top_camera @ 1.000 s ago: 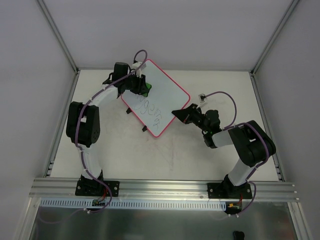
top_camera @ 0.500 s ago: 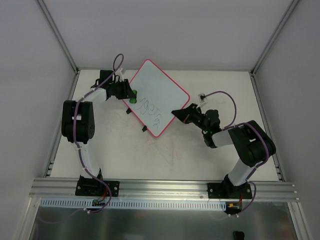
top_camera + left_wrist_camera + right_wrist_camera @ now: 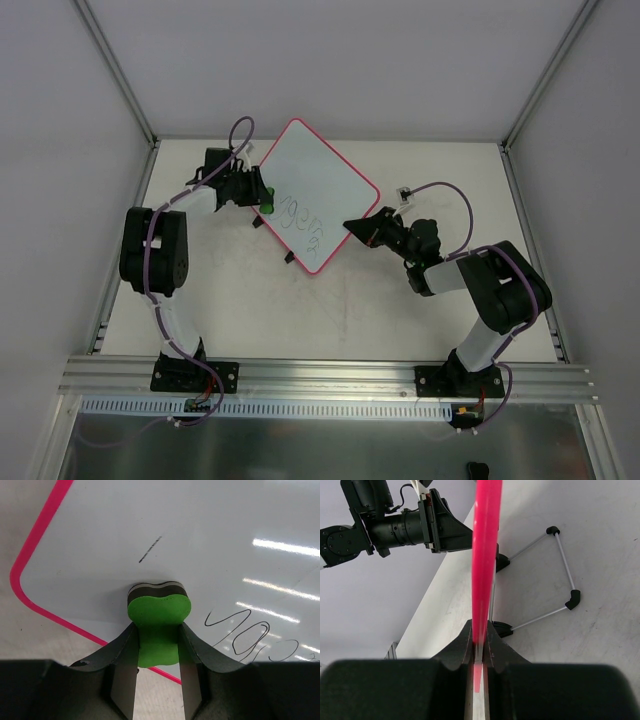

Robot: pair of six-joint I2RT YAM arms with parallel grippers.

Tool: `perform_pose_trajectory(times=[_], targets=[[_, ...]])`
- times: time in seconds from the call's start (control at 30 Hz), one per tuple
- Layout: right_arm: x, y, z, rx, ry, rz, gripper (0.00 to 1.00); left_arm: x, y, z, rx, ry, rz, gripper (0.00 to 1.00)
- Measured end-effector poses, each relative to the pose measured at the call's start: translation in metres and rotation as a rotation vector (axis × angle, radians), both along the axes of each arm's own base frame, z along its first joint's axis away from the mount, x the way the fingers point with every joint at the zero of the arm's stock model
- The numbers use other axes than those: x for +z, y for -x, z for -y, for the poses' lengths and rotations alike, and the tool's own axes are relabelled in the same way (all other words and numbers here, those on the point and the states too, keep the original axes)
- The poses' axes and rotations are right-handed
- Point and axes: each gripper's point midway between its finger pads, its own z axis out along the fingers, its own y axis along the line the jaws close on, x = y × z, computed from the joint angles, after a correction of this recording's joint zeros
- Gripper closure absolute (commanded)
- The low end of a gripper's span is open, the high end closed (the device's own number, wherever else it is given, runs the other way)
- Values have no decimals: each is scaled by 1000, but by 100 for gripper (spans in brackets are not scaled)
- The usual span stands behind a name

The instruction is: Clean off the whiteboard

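The whiteboard (image 3: 322,175), pink-framed, stands tilted at the back middle of the table, with dark scribbled writing (image 3: 303,222) on its lower half. My left gripper (image 3: 262,194) is shut on a green bone-shaped eraser (image 3: 267,198), which presses on the board near its left edge. In the left wrist view the eraser (image 3: 159,622) sits flat on the whiteboard (image 3: 210,535), left of the writing (image 3: 242,637) and below a short dark stroke (image 3: 150,549). My right gripper (image 3: 352,228) is shut on the board's right edge; the pink frame (image 3: 485,555) runs edge-on between its jaws.
A wire stand (image 3: 561,575) with black clips (image 3: 288,257) props the board from below. White enclosure walls (image 3: 100,150) ring the table. An aluminium rail (image 3: 330,372) carrying the arm bases runs along the near edge. The left arm (image 3: 395,527) shows beyond the board.
My left gripper has carried the eraser from the board's upper left down to its left edge, beside the start of the writing. The right arm and the board have stayed still.
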Motion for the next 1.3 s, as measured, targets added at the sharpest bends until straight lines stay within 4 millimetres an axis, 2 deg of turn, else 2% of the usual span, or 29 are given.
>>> perform_pose_trajectory(times=[0.4, 0.7, 1.0, 1.3], targets=[[0, -1, 1, -6, -1, -7, 100, 13, 13, 39, -136, -56, 77, 100], [-3, -3, 4, -19, 3, -26, 100, 22, 39, 82, -286, -96, 146, 100], [-5, -5, 6, -31, 6, -35, 100, 22, 48, 97, -326, -180, 201, 100], [-7, -6, 8, -44, 6, -47, 100, 29, 67, 131, -376, -306, 285, 100]])
